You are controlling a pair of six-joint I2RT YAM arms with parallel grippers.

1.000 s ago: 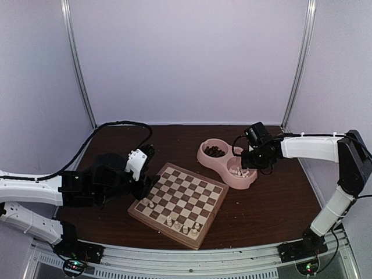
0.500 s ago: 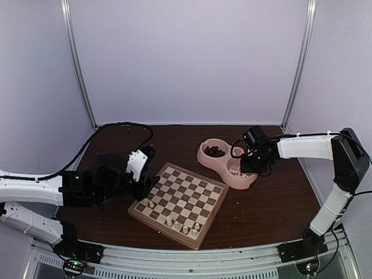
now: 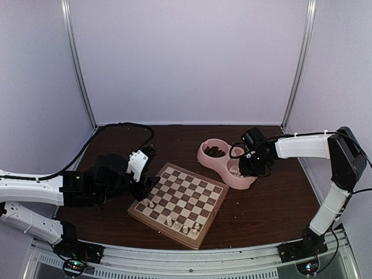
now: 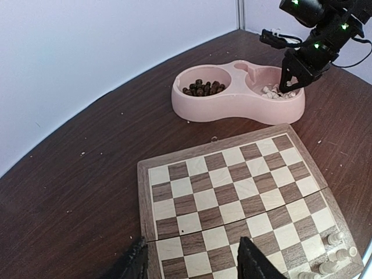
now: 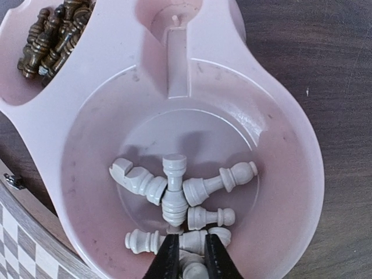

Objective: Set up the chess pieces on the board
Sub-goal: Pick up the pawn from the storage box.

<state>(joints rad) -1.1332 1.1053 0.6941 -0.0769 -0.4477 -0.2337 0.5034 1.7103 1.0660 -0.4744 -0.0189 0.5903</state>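
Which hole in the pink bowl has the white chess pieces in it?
The right-hand compartment, the one the right gripper dips its jaws into, holds the pale cream pieces. The other compartment holds only dark brown pieces.

**A:** How's the light?

**B:** Soft and even, from above. The back wall (image 3: 186, 58) reads pale lilac, the table (image 3: 273, 203) dark.

**A:** Shadows?

**B:** Faint ones along the board (image 3: 177, 202) edge. In the pink bowl (image 5: 279, 116) there are grey smudges beside the pale pieces (image 5: 174, 197).

**A:** Glare or blur?

**B:** The left wrist view shows a dull sheen on the table and a nearly white wall. Lines bend at its edges, and the left gripper (image 4: 192, 241) is out of focus. The overhead view is slightly grainy.
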